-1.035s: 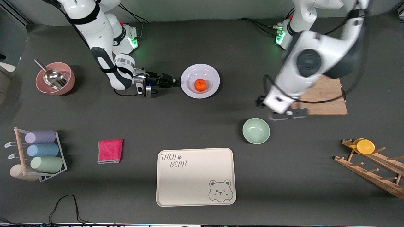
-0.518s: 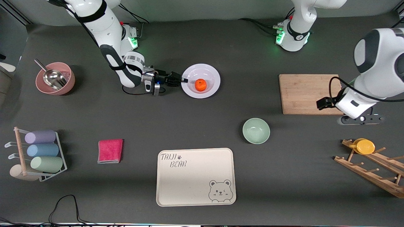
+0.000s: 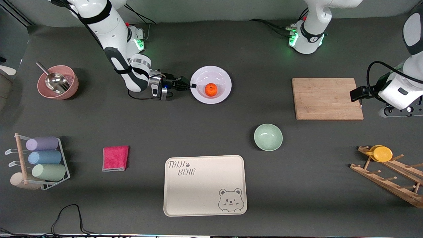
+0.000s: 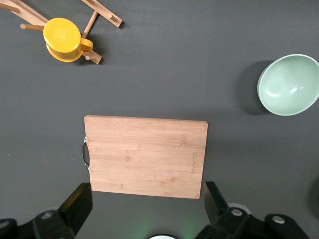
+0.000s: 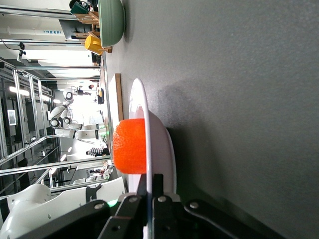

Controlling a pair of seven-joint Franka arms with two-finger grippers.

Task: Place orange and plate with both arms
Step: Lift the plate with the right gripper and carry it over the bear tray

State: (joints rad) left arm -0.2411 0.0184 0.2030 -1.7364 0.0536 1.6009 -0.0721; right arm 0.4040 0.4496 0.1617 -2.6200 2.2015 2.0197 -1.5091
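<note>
In the plate's well sits the orange (image 3: 211,89), centred, so it likely won't roll if the plate (image 3: 222,75) is lifted level. Plate is on the table between the two bases, farther from the front camera than the green bowl (image 3: 268,137). Right pincer (image 3: 192,86) is clamped edge-on over the plate's rim, jaws pinched tight on it, a grip suited to carrying plate and fruit together. Left pincer (image 4: 144,211) hangs wide open, holding nothing, over the cutting board (image 3: 327,98); that arm waits.

The left arm (image 3: 401,111) is cut off at the front view's edge; the plate (image 5: 149,149) hides half the orange (image 5: 128,147).
</note>
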